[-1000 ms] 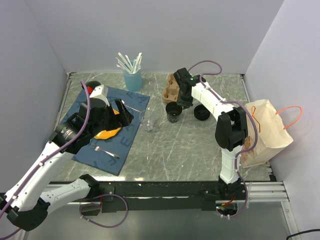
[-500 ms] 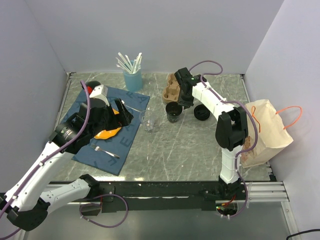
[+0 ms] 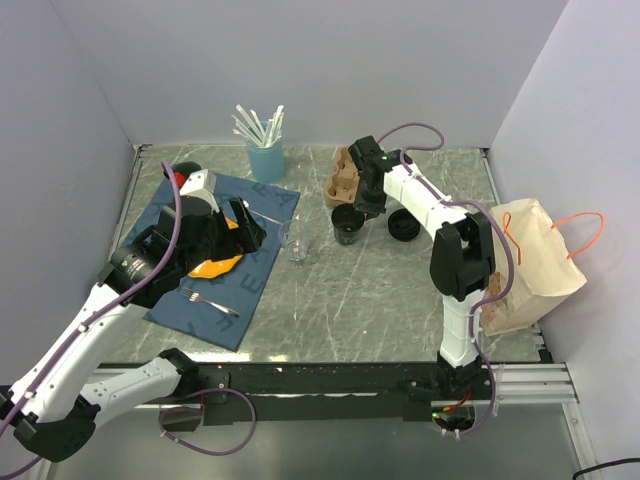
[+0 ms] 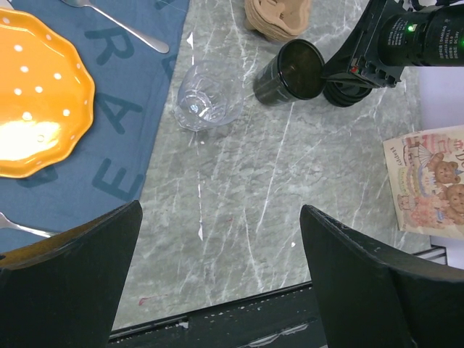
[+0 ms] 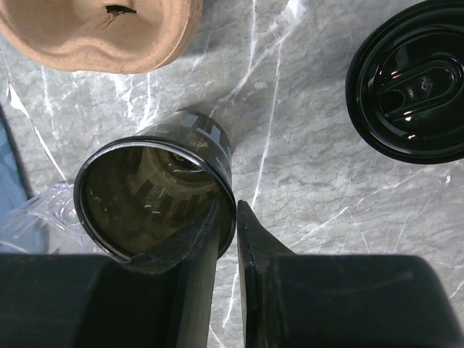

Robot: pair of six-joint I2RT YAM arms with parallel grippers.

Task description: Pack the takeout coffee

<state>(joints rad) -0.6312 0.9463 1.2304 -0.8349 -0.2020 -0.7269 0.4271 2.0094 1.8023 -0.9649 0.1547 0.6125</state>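
The black takeout cup (image 3: 347,225) stands open, without its lid, in front of the cardboard cup carrier (image 3: 347,175). It also shows in the right wrist view (image 5: 156,192) and the left wrist view (image 4: 288,70). My right gripper (image 5: 233,217) is shut on the cup's rim, one finger inside and one outside. The round black lid (image 3: 403,226) lies on the table to the right of the cup, also in the right wrist view (image 5: 409,87). My left gripper (image 4: 221,275) is open and empty, above the blue placemat (image 3: 225,255).
A clear glass (image 3: 294,243) stands left of the cup. An orange plate (image 3: 215,265), a fork (image 3: 208,300) and a dark mug (image 3: 186,175) are on the placemat. A blue cup of straws (image 3: 265,155) stands at the back. A paper bag (image 3: 530,262) lies at right.
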